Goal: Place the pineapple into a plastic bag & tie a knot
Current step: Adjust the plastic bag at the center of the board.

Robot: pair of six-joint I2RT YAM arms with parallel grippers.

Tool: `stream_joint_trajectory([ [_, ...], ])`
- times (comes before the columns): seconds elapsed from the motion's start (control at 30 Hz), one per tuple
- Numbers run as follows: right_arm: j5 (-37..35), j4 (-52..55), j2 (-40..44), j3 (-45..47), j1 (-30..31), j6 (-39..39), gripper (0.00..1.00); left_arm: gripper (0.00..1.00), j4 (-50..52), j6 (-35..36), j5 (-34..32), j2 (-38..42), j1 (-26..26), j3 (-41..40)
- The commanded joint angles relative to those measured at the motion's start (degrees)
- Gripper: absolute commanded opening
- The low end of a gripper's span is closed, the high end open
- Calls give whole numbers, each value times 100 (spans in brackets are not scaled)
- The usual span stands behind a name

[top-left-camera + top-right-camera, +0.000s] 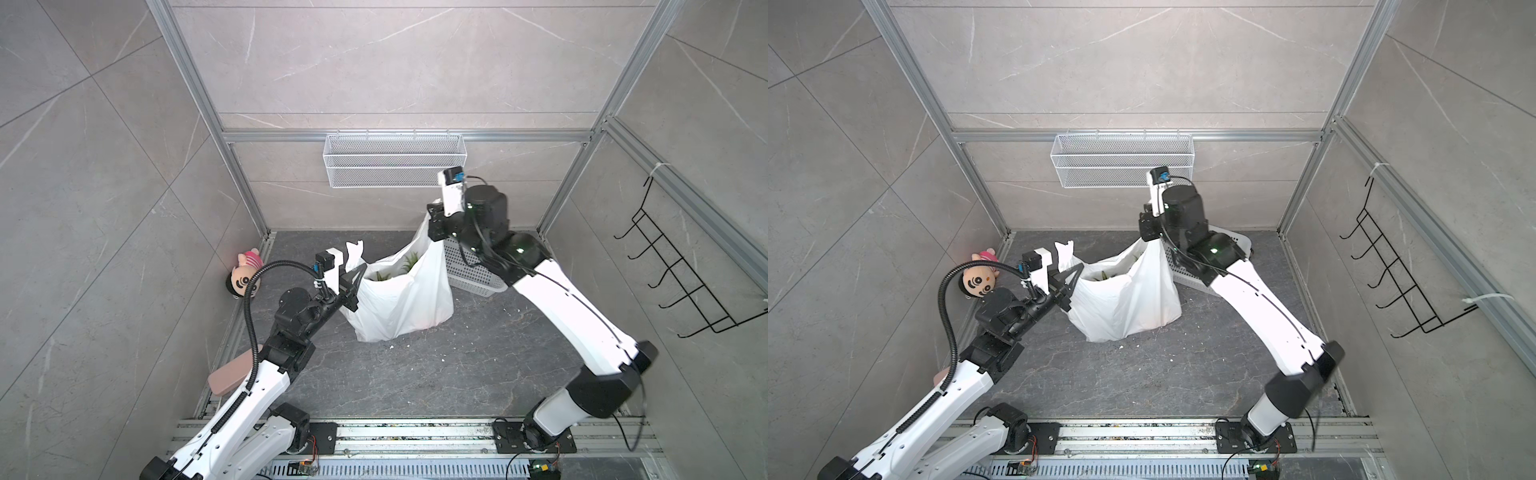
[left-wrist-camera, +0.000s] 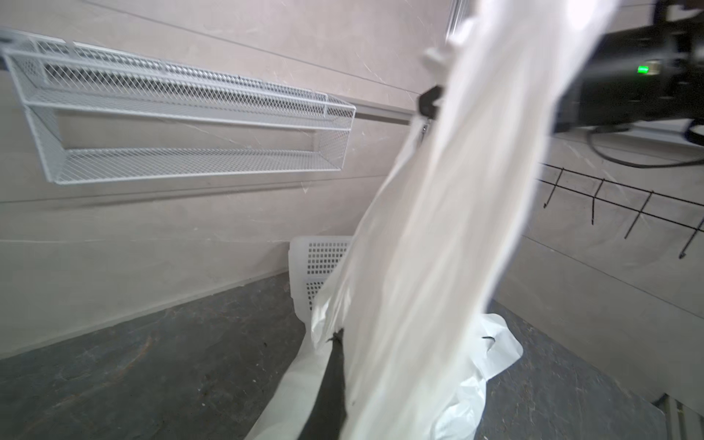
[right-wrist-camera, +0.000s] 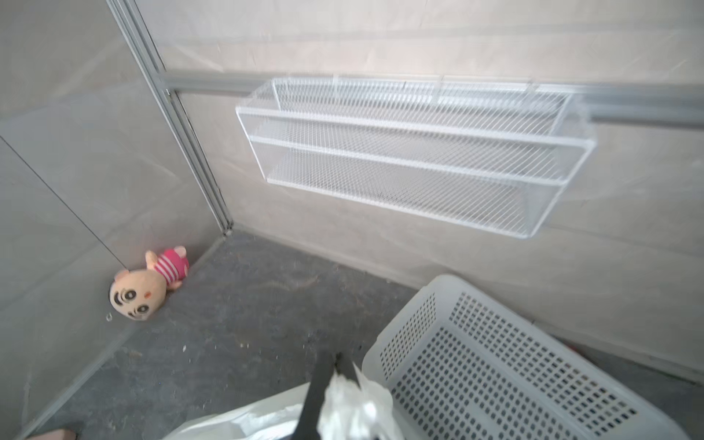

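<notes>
Left gripper (image 1: 357,276) clenched on one handle of plastic bag (image 1: 403,299), right gripper (image 1: 433,214) clenched on other handle, held higher, pineapple leaves (image 1: 409,264) showing inside, basket (image 1: 469,274) just behind.

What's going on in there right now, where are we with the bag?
Both arms are working the plastic bag, which sits upright with its mouth open and the pineapple inside, green leaves showing. The left gripper is shut on one handle strip, low beside the bag. The right gripper is shut on the other handle, pulled up higher in front of the perforated basket. The two handles are apart, so nothing is tied yet.
</notes>
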State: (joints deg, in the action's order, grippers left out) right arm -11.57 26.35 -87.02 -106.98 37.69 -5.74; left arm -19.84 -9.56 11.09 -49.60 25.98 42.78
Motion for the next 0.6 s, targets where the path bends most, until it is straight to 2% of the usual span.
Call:
stream_joint_trajectory([
  [0.0, 138, -424, 659, 350, -30, 186, 0, 0, 10, 219, -348, 73, -31, 548],
  [0.1, 642, -380, 1099, 913, -34, 178, 0, 0, 144, 376, 62, 17, -31, 654],
  [0.23, 1475, -736, 1603, 2114, -34, 163, 0, 0, -12, 252, 701, -299, -31, 335],
  [0.4, 2079, -1176, 1822, 3220, -34, 272, 0, 0, -358, 176, 1121, -850, -31, 28],
  [0.57, 2353, -1141, 1600, 3235, -34, 245, 0, 0, -428, 73, 1158, -1268, -31, 27],
])
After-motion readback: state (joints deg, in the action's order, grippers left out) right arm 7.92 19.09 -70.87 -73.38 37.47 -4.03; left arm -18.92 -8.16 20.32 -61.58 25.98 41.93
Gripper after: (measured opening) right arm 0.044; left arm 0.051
